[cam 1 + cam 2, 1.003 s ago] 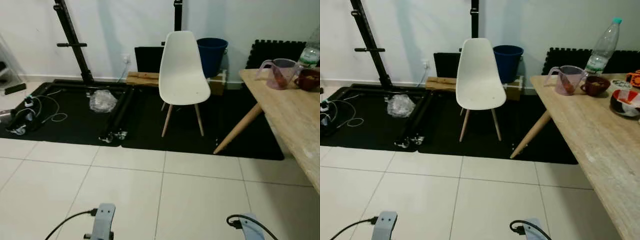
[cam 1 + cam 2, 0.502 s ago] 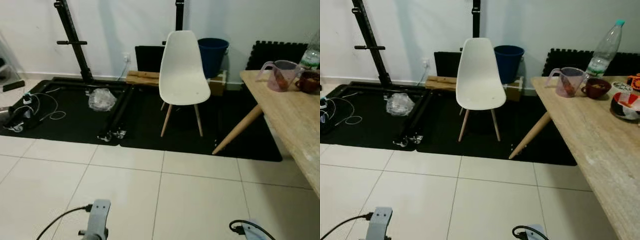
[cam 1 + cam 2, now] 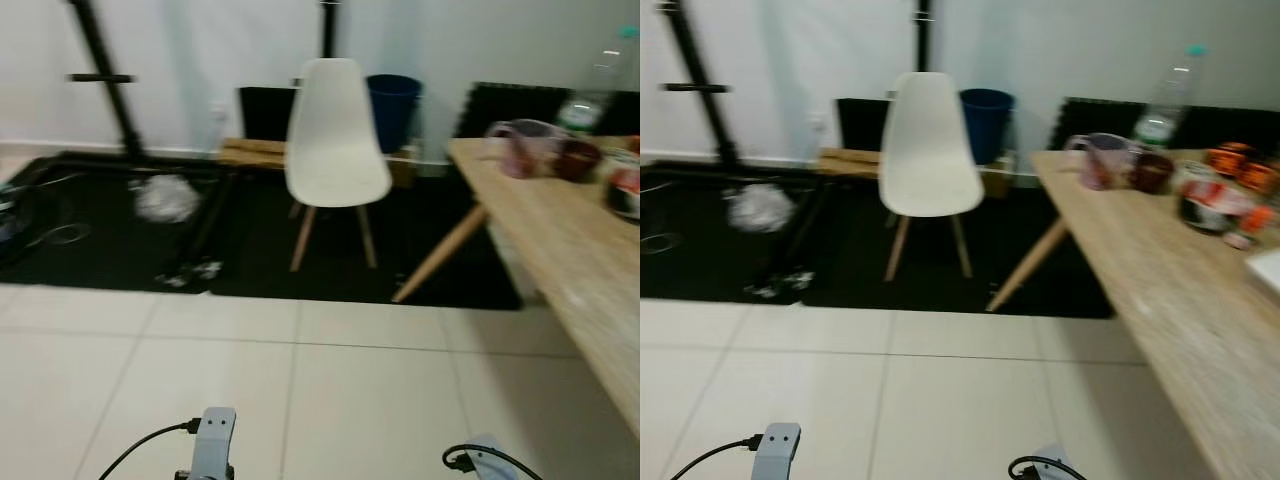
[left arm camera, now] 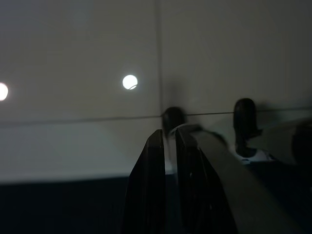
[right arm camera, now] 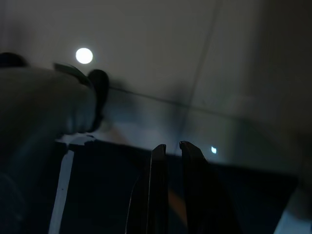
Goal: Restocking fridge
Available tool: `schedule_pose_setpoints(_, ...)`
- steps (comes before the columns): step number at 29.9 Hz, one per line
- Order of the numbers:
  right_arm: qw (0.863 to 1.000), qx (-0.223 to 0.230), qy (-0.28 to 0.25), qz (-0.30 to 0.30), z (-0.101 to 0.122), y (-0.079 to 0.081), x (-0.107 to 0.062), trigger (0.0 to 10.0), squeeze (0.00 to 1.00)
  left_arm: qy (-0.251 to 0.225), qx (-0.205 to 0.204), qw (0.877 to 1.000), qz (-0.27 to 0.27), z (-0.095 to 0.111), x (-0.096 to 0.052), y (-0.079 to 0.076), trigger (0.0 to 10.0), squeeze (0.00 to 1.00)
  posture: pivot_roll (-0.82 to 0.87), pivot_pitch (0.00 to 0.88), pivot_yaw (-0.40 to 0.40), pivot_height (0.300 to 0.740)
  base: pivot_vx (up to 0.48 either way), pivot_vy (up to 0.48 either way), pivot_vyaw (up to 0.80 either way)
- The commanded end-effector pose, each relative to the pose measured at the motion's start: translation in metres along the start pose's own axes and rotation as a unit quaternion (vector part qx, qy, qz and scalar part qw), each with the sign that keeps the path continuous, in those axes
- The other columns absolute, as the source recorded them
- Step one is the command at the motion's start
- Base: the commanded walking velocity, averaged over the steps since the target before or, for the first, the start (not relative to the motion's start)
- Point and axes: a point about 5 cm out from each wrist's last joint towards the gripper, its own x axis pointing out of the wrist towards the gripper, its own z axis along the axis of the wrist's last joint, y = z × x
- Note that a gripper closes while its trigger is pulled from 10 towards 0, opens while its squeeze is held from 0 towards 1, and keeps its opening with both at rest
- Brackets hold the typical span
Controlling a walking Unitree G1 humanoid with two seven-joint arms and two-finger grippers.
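Observation:
A long wooden table [image 3: 1160, 300] runs along the right. At its far end stand a clear water bottle [image 3: 1168, 100], a pinkish measuring jug [image 3: 1100, 160], a dark bowl [image 3: 1152, 172] and several blurred packets and tubs [image 3: 1215, 200]. Both arms hang low at the bottom edge of the eye views, the left wrist [image 3: 212, 445] and the right wrist [image 3: 480, 455] over the pale floor tiles. In the dark wrist views my left gripper [image 4: 168, 139] and my right gripper [image 5: 171, 148] point at the floor, fingers together with nothing between them.
A white chair [image 3: 925, 150] on wooden legs stands ahead on a black floor mat [image 3: 840, 260]. Behind it are a blue bucket [image 3: 985, 120] and a wooden box by the wall. A black rack frame [image 3: 695, 90] and a crumpled plastic bag [image 3: 758, 208] are at the left.
The whole picture has shifted left and blurred, so the camera has turned right; more of the table and its items shows. The arms still hang idle.

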Motion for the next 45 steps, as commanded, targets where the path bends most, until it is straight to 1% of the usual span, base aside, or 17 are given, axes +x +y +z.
schedule_pose_setpoints(1, 1.0, 0.0, 0.007, 0.001, -0.003, -0.001, -0.001, 10.0, 0.0, 0.001, -0.002, 1.0, -0.008, -0.003, 0.0, -0.004, 10.0, 0.0, 0.07, 0.0, -0.059, 0.74, 0.0, 0.0, -0.79)
schedule_pose_setpoints(6, 1.0, 0.009, 0.006, -0.001, -0.007, -0.001, -0.001, 10.0, 0.0, -0.006, -0.011, 1.0, -0.005, 0.002, 0.001, -0.005, 10.0, 0.0, 0.07, 0.0, -0.059, 0.74, 0.0, 0.0, -0.13)
schedule_pose_setpoints(11, 1.0, -0.002, 0.011, 0.013, -0.008, 0.013, 0.0, 10.0, 0.0, -0.002, -0.014, 1.0, -0.01, -0.004, 0.001, -0.007, 10.0, 0.0, 0.08, 0.0, -0.067, 0.74, 0.0, 0.0, 0.0)
schedule_pose_setpoints(16, 1.0, -0.009, 0.009, 0.02, -0.004, 0.021, 0.002, 10.0, 0.0, 0.001, -0.008, 1.0, -0.014, -0.005, 0.001, -0.008, 10.0, 0.0, 0.09, 0.0, -0.071, 0.74, 0.0, 0.0, 0.0)
schedule_pose_setpoints(22, 1.0, -0.015, 0.006, 0.024, 0.001, 0.027, 0.003, 10.0, 0.0, 0.005, -0.008, 1.0, -0.017, -0.005, 0.001, -0.01, 10.0, 0.0, 0.09, 0.003, -0.072, 0.74, 0.041, 0.0, 0.0)
schedule_pose_setpoints(27, 1.0, -0.016, 0.008, 0.023, -0.001, 0.023, 0.002, 10.0, 0.0, 0.003, -0.007, 1.0, -0.022, -0.001, 0.002, -0.013, 10.0, 0.0, 0.08, 0.004, -0.073, 0.74, 0.251, 0.0, 0.0)
schedule_pose_setpoints(45, 0.999, -0.028, 0.008, 0.023, 0.002, 0.023, 0.003, 10.0, 0.0, -0.001, 0.011, 1.0, -0.028, 0.004, 0.002, -0.012, 10.0, 0.0, 0.08, 0.0, -0.07, 0.74, 0.277, 0.0, 0.0)
